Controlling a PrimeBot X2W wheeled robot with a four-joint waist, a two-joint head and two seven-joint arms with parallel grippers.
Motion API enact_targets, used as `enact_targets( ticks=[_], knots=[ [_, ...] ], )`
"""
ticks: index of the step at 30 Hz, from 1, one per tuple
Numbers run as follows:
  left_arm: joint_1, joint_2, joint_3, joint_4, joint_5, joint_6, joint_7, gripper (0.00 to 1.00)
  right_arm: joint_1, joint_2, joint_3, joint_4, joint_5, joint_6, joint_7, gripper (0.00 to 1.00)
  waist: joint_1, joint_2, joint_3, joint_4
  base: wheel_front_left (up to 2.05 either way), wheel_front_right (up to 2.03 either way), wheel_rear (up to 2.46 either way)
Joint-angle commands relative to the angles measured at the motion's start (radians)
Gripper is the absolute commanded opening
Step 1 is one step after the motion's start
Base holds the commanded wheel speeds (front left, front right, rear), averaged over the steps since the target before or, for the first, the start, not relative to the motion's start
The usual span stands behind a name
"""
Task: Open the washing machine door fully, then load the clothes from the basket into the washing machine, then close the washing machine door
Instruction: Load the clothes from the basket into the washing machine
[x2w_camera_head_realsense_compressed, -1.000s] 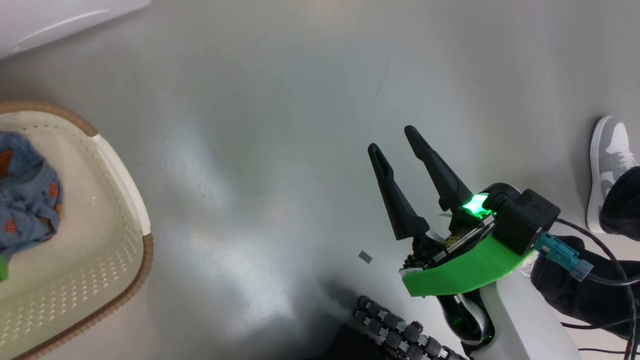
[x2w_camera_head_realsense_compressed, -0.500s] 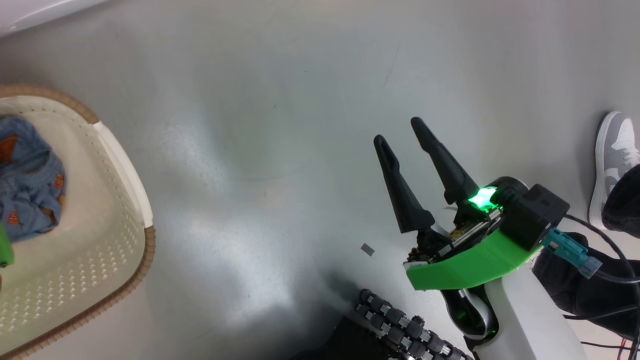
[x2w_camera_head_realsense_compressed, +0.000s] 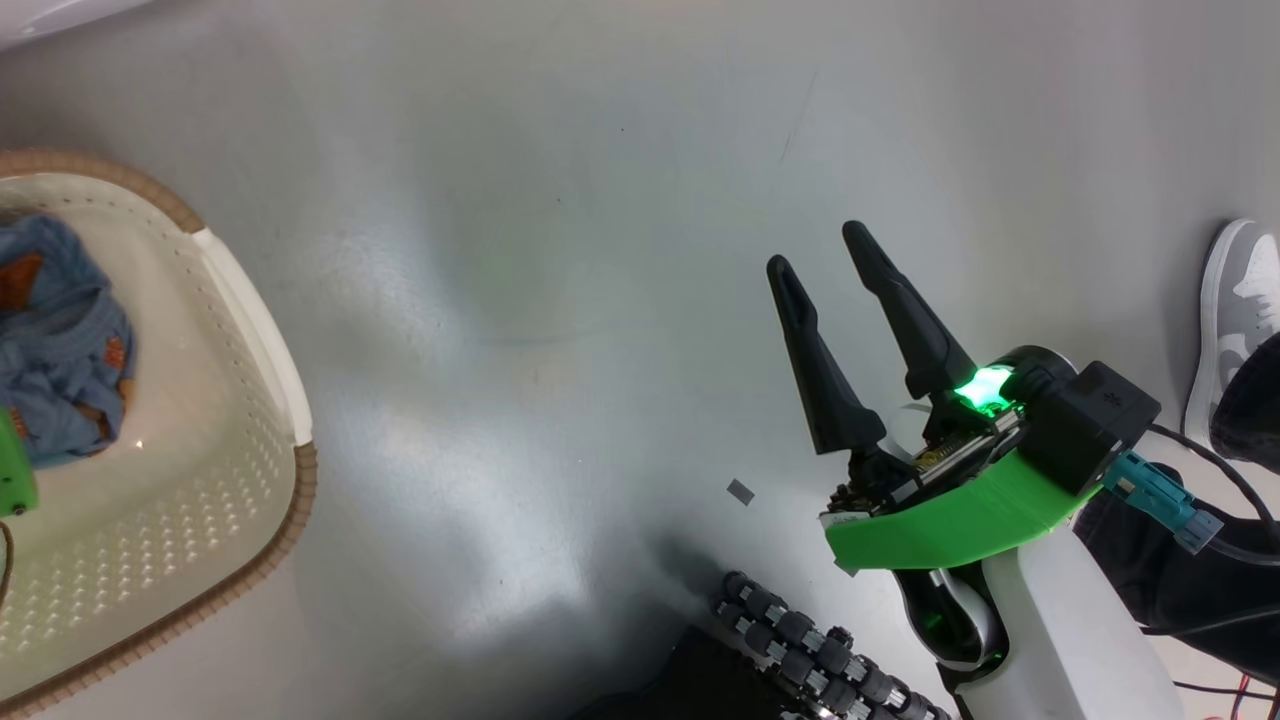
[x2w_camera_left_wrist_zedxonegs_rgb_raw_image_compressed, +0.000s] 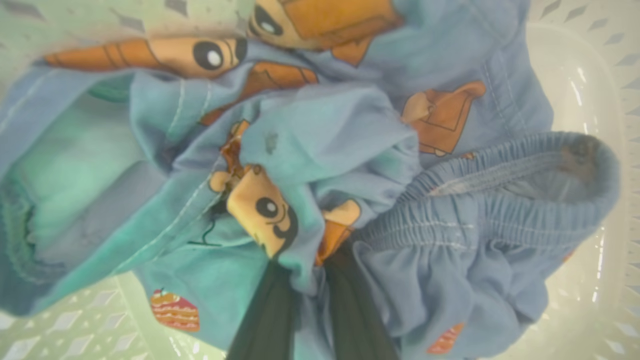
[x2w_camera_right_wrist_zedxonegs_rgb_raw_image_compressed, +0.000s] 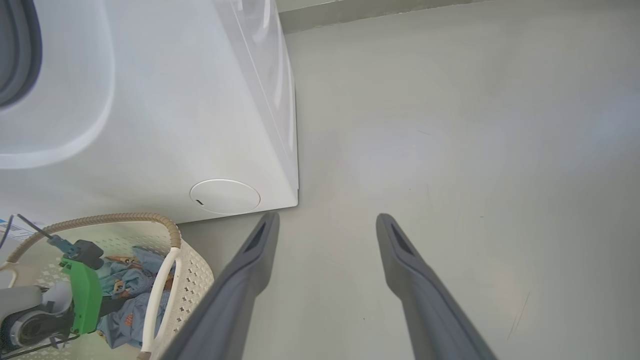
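**The clothes** (x2w_camera_left_wrist_zedxonegs_rgb_raw_image_compressed: 320, 150), a crumpled bundle of light blue fabric with orange-brown print, lie directly ahead of the left gripper (x2w_camera_left_wrist_zedxonegs_rgb_raw_image_compressed: 307, 265) and around its tips. A fold of the cloth is pinched between the two dark fingers (x2w_camera_left_wrist_zedxonegs_rgb_raw_image_compressed: 267, 310), which stand narrow, close together on the fabric. The grip falls near the middle of the bundle, probably so that most of it lifts in one piece. An elastic waistband (x2w_camera_left_wrist_zedxonegs_rgb_raw_image_compressed: 500, 170) lies loose to the right of the fingers and may trail when raised.

Under and around the bundle is the basket (x2w_camera_left_wrist_zedxonegs_rgb_raw_image_compressed: 585, 65). The gripper reaches down into it because the load sits on its bottom.

In the right wrist view the basket stands to the lower left of the right gripper (x2w_camera_right_wrist_zedxonegs_rgb_raw_image_compressed: 326, 220), just beside the washing machine (x2w_camera_right_wrist_zedxonegs_rgb_raw_image_compressed: 175, 100), whose round flap (x2w_camera_right_wrist_zedxonegs_rgb_raw_image_compressed: 225, 196) sits just beyond the left fingertip. The grey gasket (x2w_camera_right_wrist_zedxonegs_rgb_raw_image_compressed: 22, 50) lies uncovered, which suggests the door is already open.

The right gripper holds nothing. Its fingers are spread wide over bare floor (x2w_camera_right_wrist_zedxonegs_rgb_raw_image_compressed: 450, 125), well apart from the basket, seemingly parked clear of the working arm. A person's shoe (x2w_camera_head_realsense_compressed: 1235, 320) lies off to its right.

Step in hand: picking the load. The lift and the carry to the drum are not yet done.
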Motion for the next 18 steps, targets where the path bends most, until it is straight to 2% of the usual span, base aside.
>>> enact_targets(
  ticks=[1,10,18],
  knots=[
    [0.004,0.019,0.019,-0.005,0.005,-0.004,-0.009,0.0,0.016,-0.008,0.012,-0.02,-0.003,0.009,-0.012,1.0,0.0,0.0,-0.001,0.0,0.0,0.0,0.0],
    [0.034,0.011,0.051,-0.009,-0.036,0.011,-0.089,0.0,-0.006,-0.008,0.026,-0.008,0.002,0.009,-0.012,1.0,0.0,0.0,-0.035,-0.008,0.0,0.0,0.0],
    [0.102,-0.065,0.062,-0.072,-0.086,0.005,-0.175,0.0,0.001,-0.008,-0.019,0.005,-0.05,0.009,-0.012,1.0,0.0,0.0,-0.107,0.066,0.0,0.0,0.0]
  ],
)
